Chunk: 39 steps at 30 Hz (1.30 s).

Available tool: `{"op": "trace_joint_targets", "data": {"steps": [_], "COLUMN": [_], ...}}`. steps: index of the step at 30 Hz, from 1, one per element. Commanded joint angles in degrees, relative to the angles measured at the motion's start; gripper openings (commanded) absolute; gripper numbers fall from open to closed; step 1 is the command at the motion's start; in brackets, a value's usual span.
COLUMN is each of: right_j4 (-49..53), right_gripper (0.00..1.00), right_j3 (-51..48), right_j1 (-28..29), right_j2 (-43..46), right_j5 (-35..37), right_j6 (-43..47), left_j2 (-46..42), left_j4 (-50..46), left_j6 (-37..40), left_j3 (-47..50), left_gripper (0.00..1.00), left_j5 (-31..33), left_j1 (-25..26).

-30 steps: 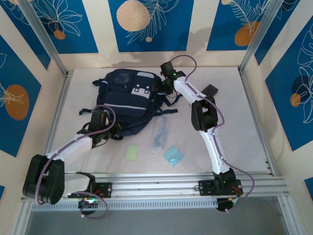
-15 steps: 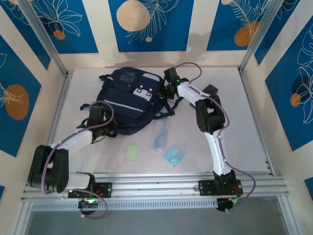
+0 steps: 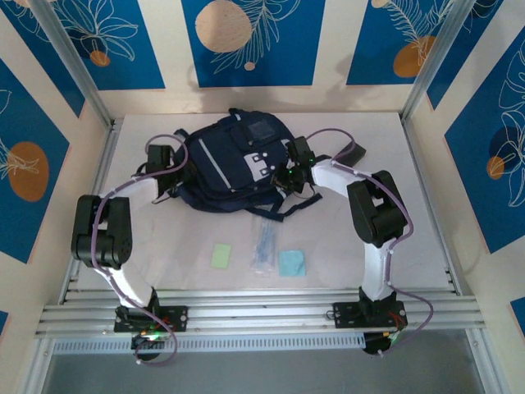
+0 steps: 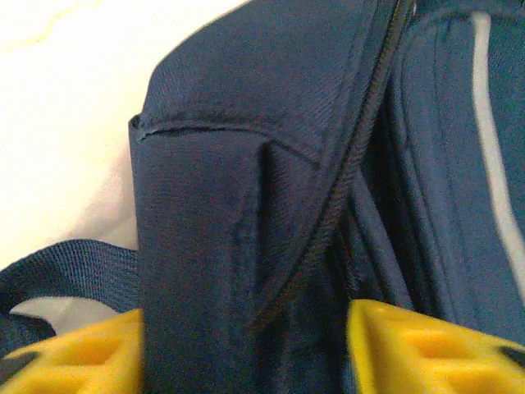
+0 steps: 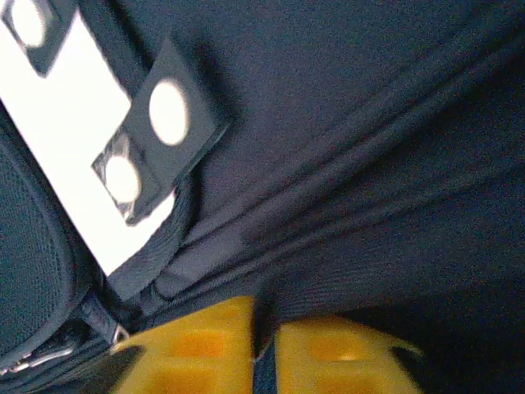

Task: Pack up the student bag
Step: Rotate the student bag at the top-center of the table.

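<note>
Three small flat things lie nearest on the white table (image 3: 426, 230), just beyond the metal rail (image 3: 271, 308) across the bottom of the overhead view. They are a pale green card (image 3: 221, 255) left of centre, a clear packet (image 3: 266, 241) of thin sticks in the middle, and a pale blue square (image 3: 290, 263) just right of it. All three are apart from one another but the packet's far end meets the bag's strap.

Further back, in the upper middle of the frame, the student bag (image 3: 234, 160) lies on the table with its front pockets facing up. One black strap (image 3: 283, 205) trails toward the packet.

The left gripper (image 3: 174, 168) meets the bag's left side. In its wrist view the yellow fingers (image 4: 74, 361) sit at the two lower corners, well apart. The bag's side pocket and its zip (image 4: 361, 164) fill the space between them, with a grey stripe (image 4: 492, 123) at the right edge. I cannot tell if the pads press the cloth.

The right gripper (image 3: 291, 176) sits at the bag's right side. Its wrist view shows the yellow fingers (image 5: 189, 349) almost together at the bottom centre, clamped on a thin fold of the navy fabric. The white patch (image 5: 82, 164) and its studded tab (image 5: 168, 115) show at upper left.

Behind the right arm, a small black object (image 3: 354, 152) rests on the table at upper right.
</note>
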<state>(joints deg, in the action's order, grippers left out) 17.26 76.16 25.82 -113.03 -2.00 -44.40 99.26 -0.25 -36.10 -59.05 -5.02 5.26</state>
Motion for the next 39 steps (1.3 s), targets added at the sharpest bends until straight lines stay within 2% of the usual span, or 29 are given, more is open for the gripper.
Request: {"op": "trace_joint_targets", "data": {"steps": [1, 7, 11, 14, 18, 23, 26, 29, 33, 39], "right_j4": [2.61, 5.54, 7.39, 8.86, 9.99, 13.2, 13.64, 14.07, 16.21, 13.51], "right_gripper": [0.32, 0.33, 0.33, 0.39, 0.47, 0.52, 0.58, 0.58, 0.59, 0.6], "right_j3": [-2.47, -1.63, 4.02, 9.73, 16.4, 21.58, 20.93, 19.76, 17.16, 10.06], "right_j1": [3.58, 5.44, 5.82, 5.64, 5.55, 5.12, 5.1, 5.86, 7.13, 6.57], "right_j2": [5.43, 9.74, 6.16, 0.83, -5.61, -11.59, -12.45, -12.48, -11.4, -7.05], "right_j5": [-3.82, -1.56, -1.15, -3.01, -6.1, -4.42, -5.23, -6.01, -2.2, -1.79], "right_j6": [4.61, 18.39, 25.41, 30.04, 32.42, 33.6, 33.27, 32.98, 33.3, 31.64], "left_j2": [-3.36, -14.5, -18.14, -18.55, -15.42, -9.64, -6.49, -3.39, 1.13, 4.71], "left_j4": [-3.99, -6.89, -8.29, -7.07, -2.9, 2.86, 5.0, 6.37, 7.13, 8.32], "left_j6": [0.87, 0.52, 0.33, -0.45, -2.29, -5.68, -7.09, -7.5, -8.03, -9.82], "left_j3": [-1.37, 5.23, 7.24, 8.13, 8.1, 5.91, 4.96, 4.02, 1.9, 0.66], "left_gripper": [0.67, 0.69, 0.69, 0.7, 0.69, 0.69, 0.69, 0.69, 0.7, 0.7], "left_j5": [-5.79, -5.81, -5.66, -7.34, -11.54, -14.94, -14.34, -12.28, -10.07, -11.07], "left_j1": [0.98, 1.16, 1.24, 1.4, 2.48, 4.24, 4.37, 4.3, 4.32, 4.32]}}
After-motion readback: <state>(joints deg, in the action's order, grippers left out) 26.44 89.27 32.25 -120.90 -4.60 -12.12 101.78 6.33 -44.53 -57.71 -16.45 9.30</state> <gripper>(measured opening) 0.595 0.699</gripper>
